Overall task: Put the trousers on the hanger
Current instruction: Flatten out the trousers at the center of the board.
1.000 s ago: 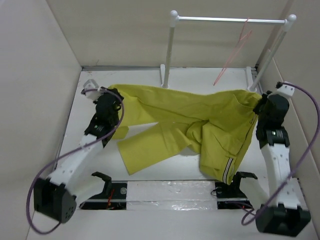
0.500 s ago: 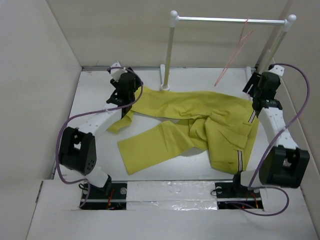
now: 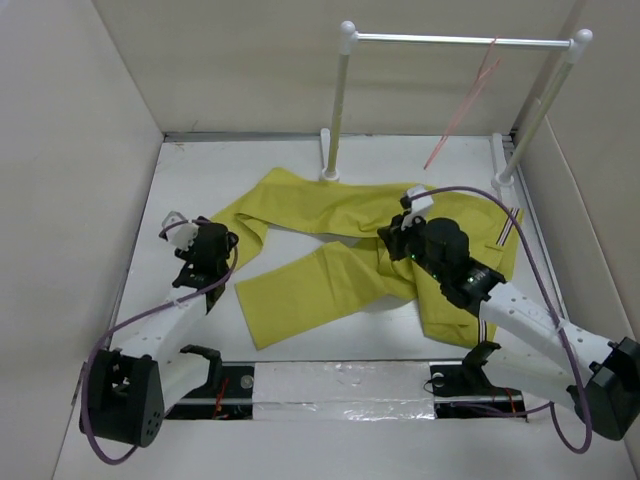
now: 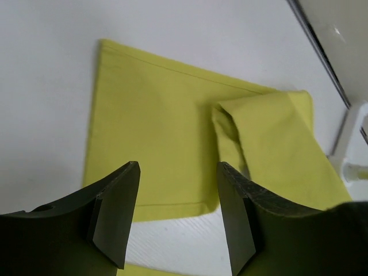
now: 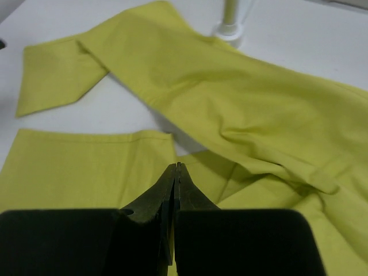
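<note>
The trousers (image 3: 330, 210), dropped from both grips, now lie crumpled on the surface (image 3: 190, 190), left hand (image 4: 178, 218) spread above a leg hem, right hand (image 5: 175, 169) pressed together and empty, hanger (image 3: 465, 105) bare; regrasp required.

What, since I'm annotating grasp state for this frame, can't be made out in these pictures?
Hanger: top view, too thin and faint to show how its hook meets the rail.
Trousers: top view, the right arm covers most of the waist end.
Right gripper: top view, fingers in sight but too small to judge; its wrist view shows it shut.
Left gripper: top view, too small; its wrist view shows it open.
</note>
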